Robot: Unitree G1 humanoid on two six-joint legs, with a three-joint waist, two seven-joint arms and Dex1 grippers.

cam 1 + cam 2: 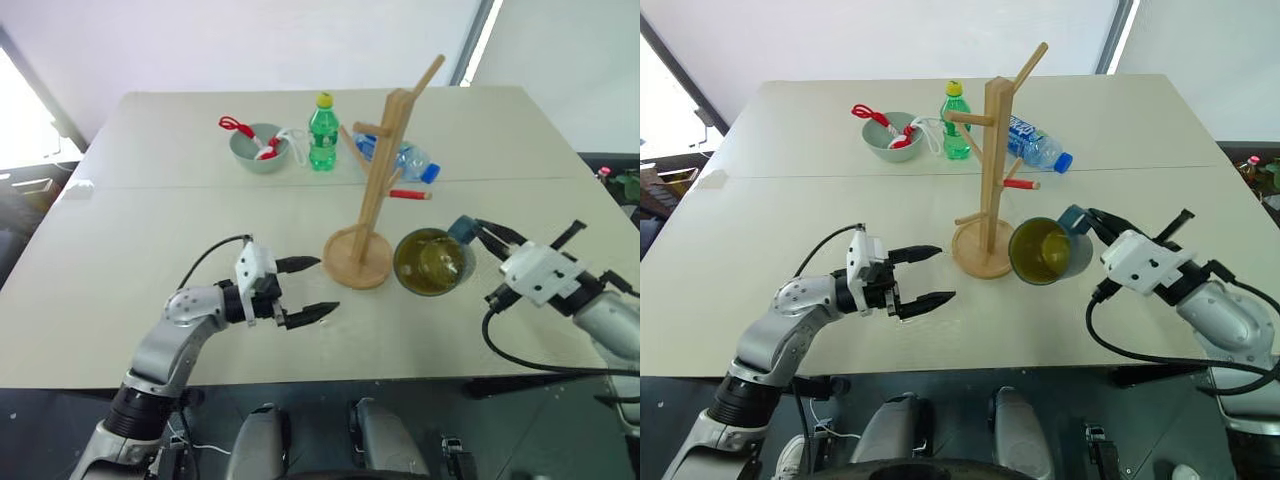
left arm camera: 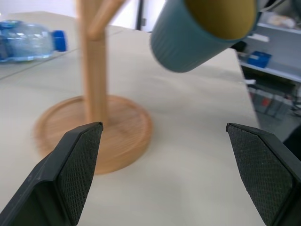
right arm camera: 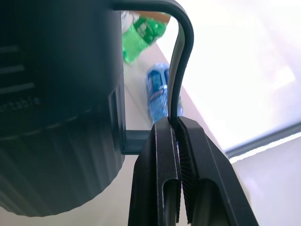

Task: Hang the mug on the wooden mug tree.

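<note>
One mug (image 1: 1045, 252), one wooden mug tree (image 1: 987, 165), two bottles, one bowl (image 1: 888, 137). The mug is slate-blue and ribbed, olive-yellow inside, with lettering too dim to read. It hangs tipped just right of the tree's base, the right gripper (image 3: 178, 129) pinching its handle. The left gripper (image 1: 930, 274), fingers apart, sits left of the base.

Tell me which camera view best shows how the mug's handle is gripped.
The right wrist view: the right gripper is shut on the thin loop handle of the mug. The head views show the mug tipped on its side beside the wooden mug tree; the left wrist view shows its body, not the handle.
</note>
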